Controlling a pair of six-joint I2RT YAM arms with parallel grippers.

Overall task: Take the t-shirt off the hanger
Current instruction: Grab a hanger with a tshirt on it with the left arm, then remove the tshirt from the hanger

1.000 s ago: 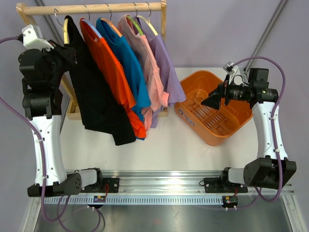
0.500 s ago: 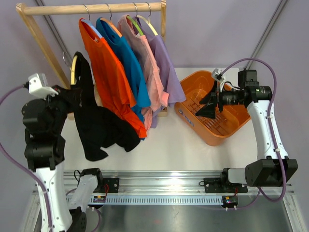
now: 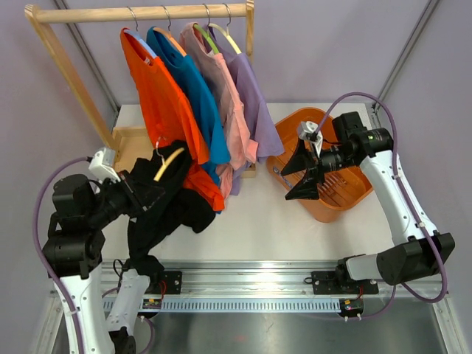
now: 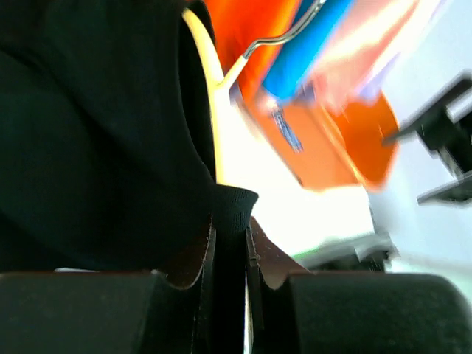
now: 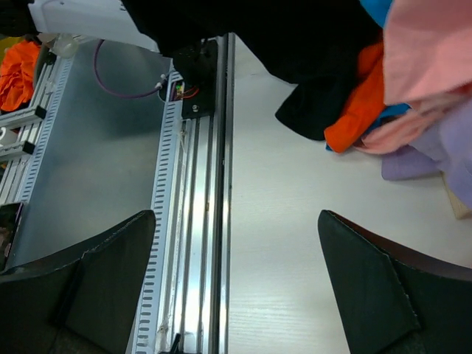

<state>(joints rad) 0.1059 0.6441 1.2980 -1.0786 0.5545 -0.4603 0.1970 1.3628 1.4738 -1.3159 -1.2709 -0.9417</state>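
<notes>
your left gripper (image 4: 230, 236) is clamped on the black t-shirt (image 4: 96, 147); your right gripper (image 3: 285, 185) gapes empty beside the orange basket (image 3: 328, 212).

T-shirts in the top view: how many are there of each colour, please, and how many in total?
Orange t-shirt: 1
Blue t-shirt: 1
Pink t-shirt: 1
Purple t-shirt: 1
Black t-shirt: 1
Total: 5
</notes>
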